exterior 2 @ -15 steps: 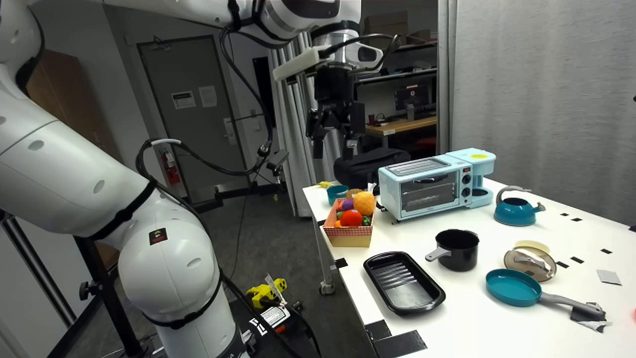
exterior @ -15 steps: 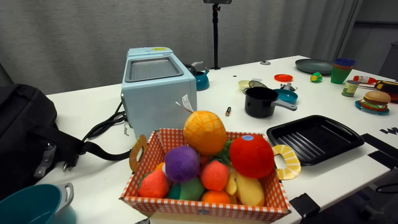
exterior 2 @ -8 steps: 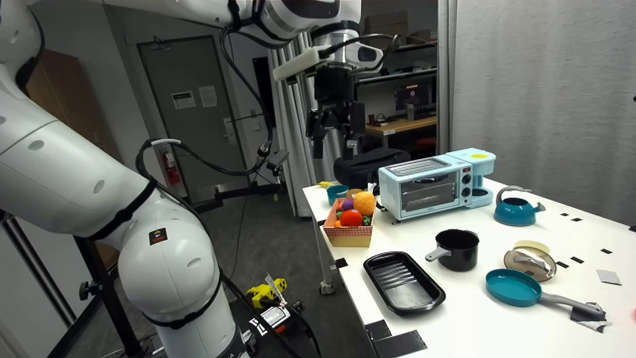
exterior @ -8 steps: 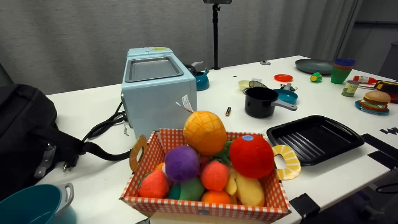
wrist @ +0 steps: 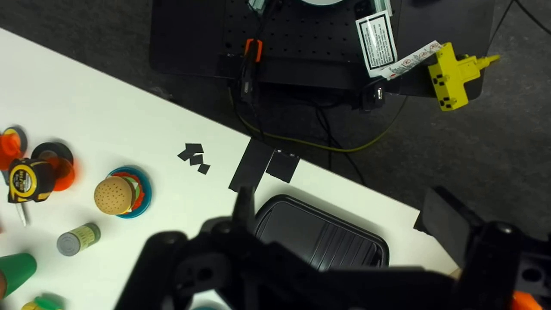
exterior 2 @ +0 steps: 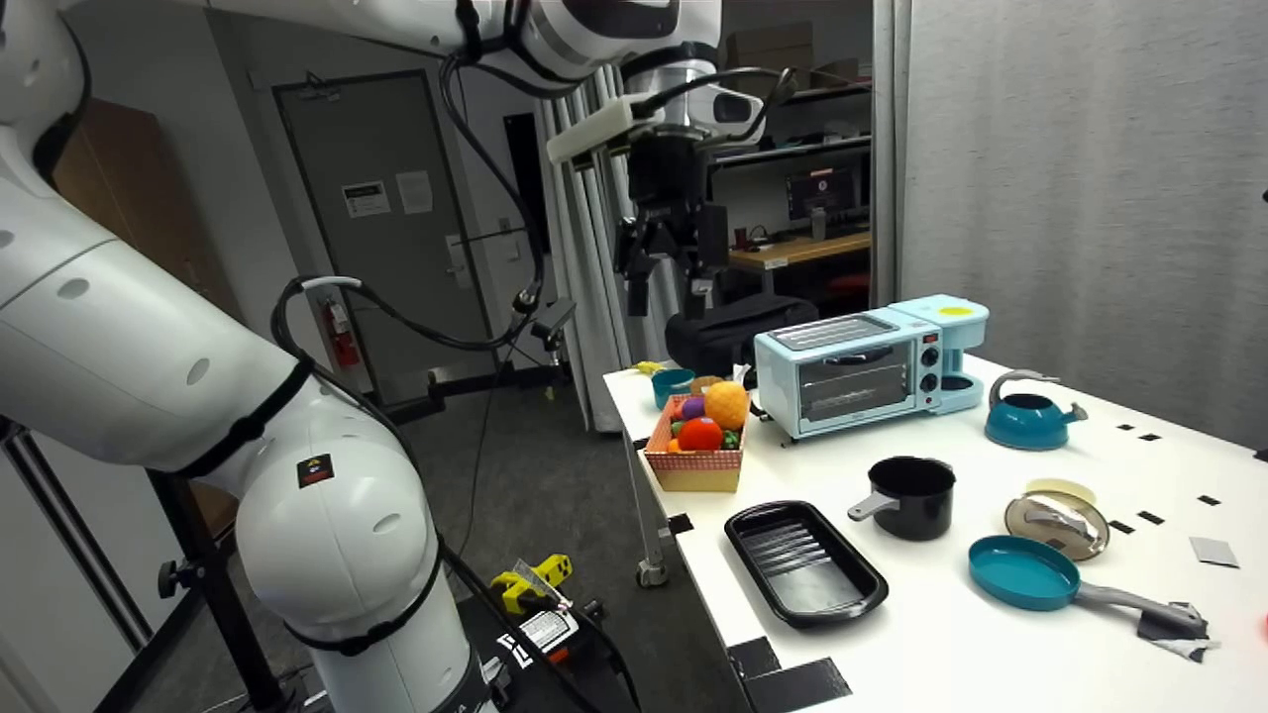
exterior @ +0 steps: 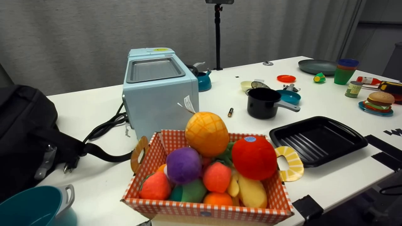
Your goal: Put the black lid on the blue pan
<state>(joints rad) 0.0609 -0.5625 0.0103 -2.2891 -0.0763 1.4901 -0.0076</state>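
Note:
My gripper (exterior 2: 666, 297) is open and empty, high above the table. In the wrist view its spread fingers (wrist: 346, 211) frame the ridged black tray far below. The blue pan (exterior: 317, 67), wide, dark blue-grey and low-rimmed, lies at the table's far right in an exterior view. A smaller teal pan (exterior 2: 1025, 574) with a grey handle lies beside a smoky see-through lid (exterior 2: 1057, 527) with a shiny handle; both show in both exterior views. I make out no plainly black lid with a knob; it is hidden or out of view.
The small black pot (exterior 2: 913, 500) stands between the black grill tray (exterior 2: 804, 564) and the teal pan. A fruit box (exterior 2: 698, 473), a light blue oven (exterior 2: 857, 381) and a teal kettle (exterior 2: 1030, 424) stand nearby. Green cups (exterior: 342, 75) and a toy burger (exterior: 380, 99) stand farther along.
My gripper has shifted very slightly to the right in an exterior view. The paper tag by the yellow power strip has swung a little. Nothing on the table has moved.

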